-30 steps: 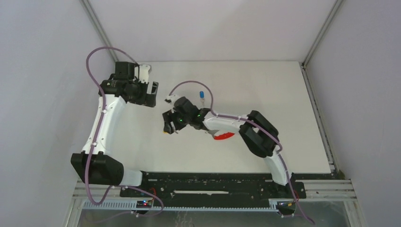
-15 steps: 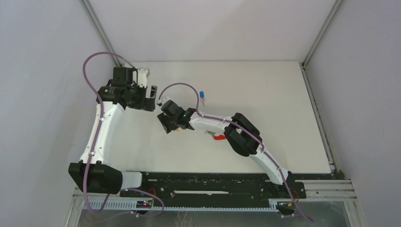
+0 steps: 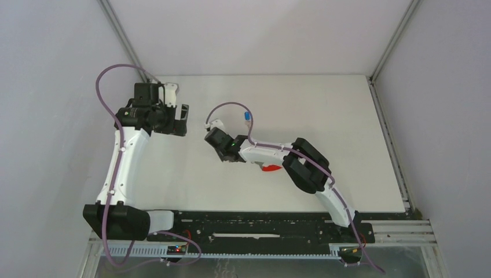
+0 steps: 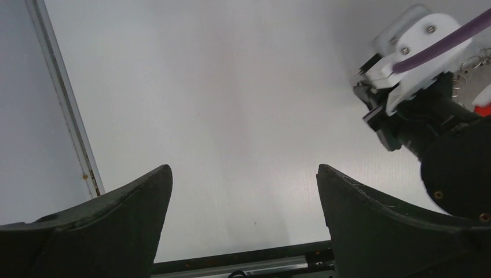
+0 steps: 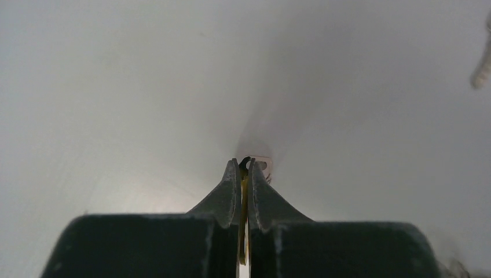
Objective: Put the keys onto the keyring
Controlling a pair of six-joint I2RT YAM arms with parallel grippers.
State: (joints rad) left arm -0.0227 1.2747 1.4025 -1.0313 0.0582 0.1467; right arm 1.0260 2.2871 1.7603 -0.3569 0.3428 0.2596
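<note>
Nearest in, the red keyring [image 3: 270, 168] lies on the counter [image 3: 347, 116], about midway along its width and closer to the near edge than the far one. It is half tucked under the right arm [image 3: 272, 152].

Just beyond it, the right tool [image 5: 244, 167] is pinched tight on the yellow key [image 5: 244, 214]. A thin yellow sliver shows between the fingers and a bit of metal pokes past the tips, low over the counter.

Out toward the far-left corner the left tool [image 4: 243, 174] hangs above the counter, its fingers spread wide apart.

Farthest back, the blue key [image 3: 247, 116] lies alone toward the far edge. It is near the right tool but not touching it, and well apart from the keyring.
</note>
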